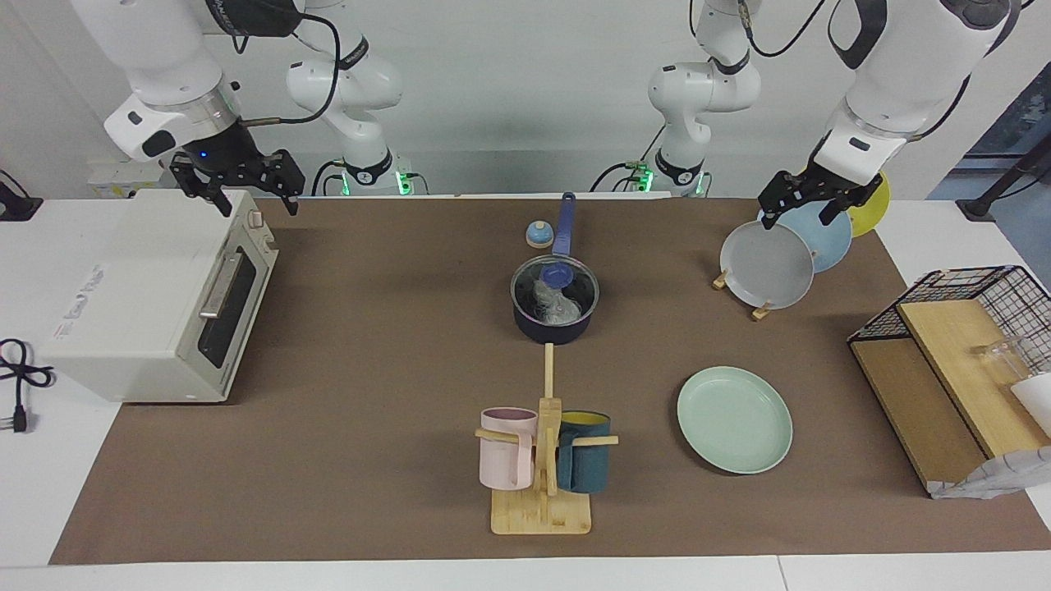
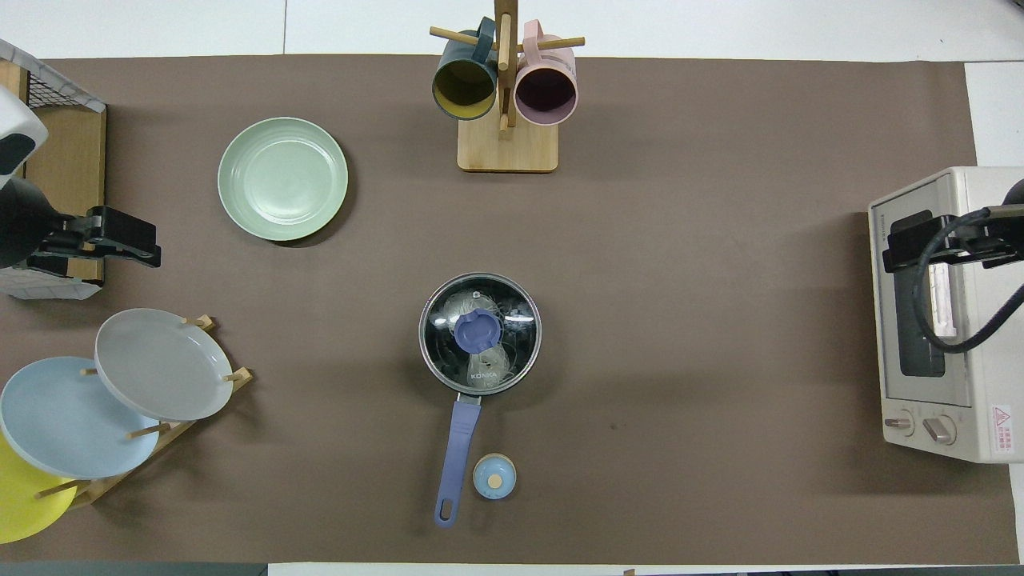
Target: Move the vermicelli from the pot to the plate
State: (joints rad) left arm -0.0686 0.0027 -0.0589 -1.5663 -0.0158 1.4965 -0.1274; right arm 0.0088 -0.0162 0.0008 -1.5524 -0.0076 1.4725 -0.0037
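Glossy clear glass lid on the dark navy metal saucepan; glossy mint-green plate; pale bamboo-wood mug rack; matt brown table mat.

Bright, even light from above; soft shadows fall on the brown table mat; white glare streaks the pot's glass lid.

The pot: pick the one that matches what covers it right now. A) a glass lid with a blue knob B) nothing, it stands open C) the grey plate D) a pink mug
A: the pot wears a clear glass lid with a blue knob, and the vermicelli shows through it.
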